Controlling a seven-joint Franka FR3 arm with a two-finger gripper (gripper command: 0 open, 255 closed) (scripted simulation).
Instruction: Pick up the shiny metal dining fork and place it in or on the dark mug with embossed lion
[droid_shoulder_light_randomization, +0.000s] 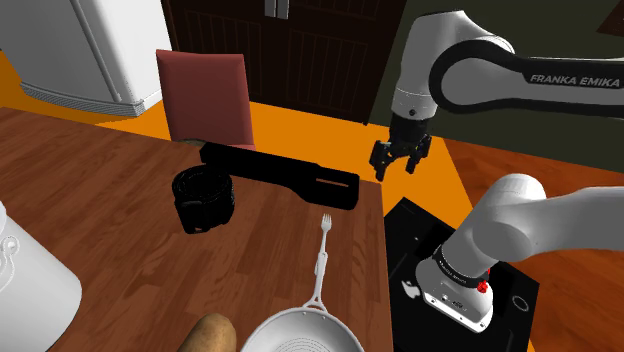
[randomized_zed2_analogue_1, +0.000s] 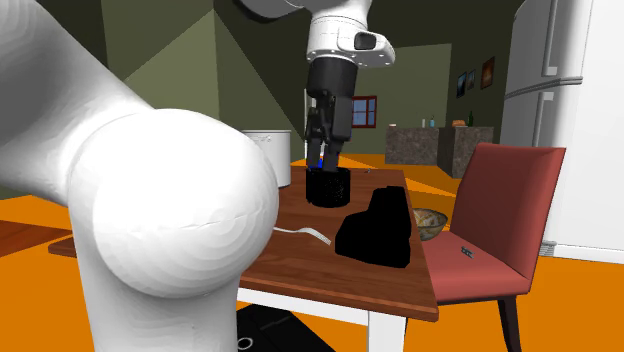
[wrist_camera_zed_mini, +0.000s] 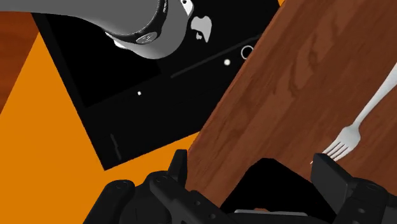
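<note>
- Nearest in the shoulder view, a white pan sits at the front edge of the wooden surface. Its inside is plain white, and a brown loaf-like lump lies just beside it.
- The metal fork lies flat on the surface with its tines pointing away from the pan and its handle end reaching the pan's handle. Nothing grips it.
- A large white pot stands at that view's left edge. Its contents cannot be seen from here.
- The black stand rests on the orange floor beside the surface's corner.
- The hand hangs in the air over the surface's edge by the stand. Its fingers are spread wide with nothing between them. In the wrist view the fork's tines show just beside one finger, well below it.
- The dark mug stands upright mid-surface, well apart from the fork. Its inside is dark, and what it holds cannot be told.
- A long black object lies just beyond the mug, stretching toward the surface's far corner.
- In the second exterior view a small patterned bowl sits behind that black object, its contents unclear.
- A red chair is drawn up to the far edge.
- A white fridge stands farthest back.
</note>
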